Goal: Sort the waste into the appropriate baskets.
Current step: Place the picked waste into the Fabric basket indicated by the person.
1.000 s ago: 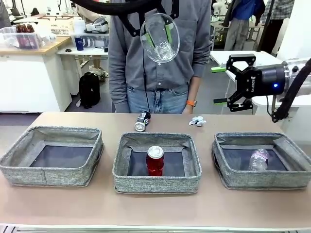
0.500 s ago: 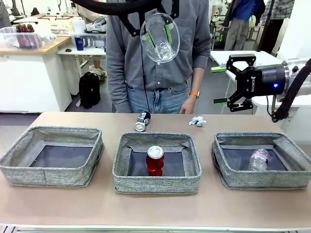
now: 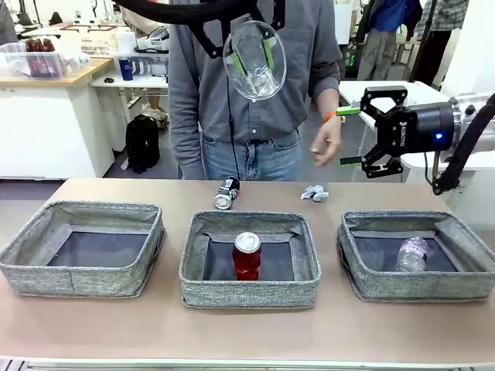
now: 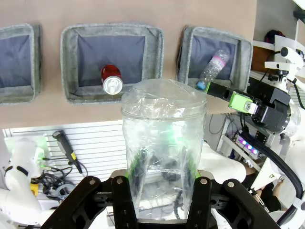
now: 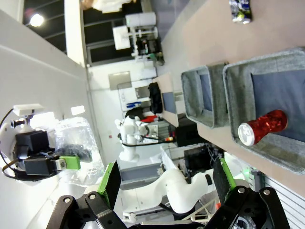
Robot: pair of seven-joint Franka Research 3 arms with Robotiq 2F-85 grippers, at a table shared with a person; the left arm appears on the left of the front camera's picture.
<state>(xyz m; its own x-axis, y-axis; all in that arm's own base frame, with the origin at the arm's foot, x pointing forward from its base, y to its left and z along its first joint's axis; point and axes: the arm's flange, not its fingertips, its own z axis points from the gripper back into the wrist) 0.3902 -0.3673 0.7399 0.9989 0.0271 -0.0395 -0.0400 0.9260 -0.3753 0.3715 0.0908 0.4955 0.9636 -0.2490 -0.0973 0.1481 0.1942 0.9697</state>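
Observation:
High over the table's near side, my left gripper (image 3: 254, 56) is shut on a clear plastic cup (image 3: 259, 76), which hangs tilted in front of the person's chest. The left wrist view looks down through the cup (image 4: 164, 119) onto the baskets. A red soda can (image 3: 247, 255) stands in the middle basket (image 3: 249, 294). A clear plastic bottle (image 3: 411, 253) lies in the right basket (image 3: 421, 287). The left basket (image 3: 77, 280) holds nothing. A crushed dark can (image 3: 226, 193) and a white paper wad (image 3: 314, 192) lie on the table beyond the baskets. My right gripper (image 3: 348, 136) stands open above the right basket's far corner.
The person stands at the far edge with one hand (image 3: 328, 144) raised close to my right gripper. In the right wrist view the red can (image 5: 262, 128) and the dark can (image 5: 240, 10) show past my open fingers (image 5: 112, 183). Benches and shelves stand behind.
The person's hand has risen from the table's far edge to waist height beside my right gripper. Both arms and the cup have stayed still.

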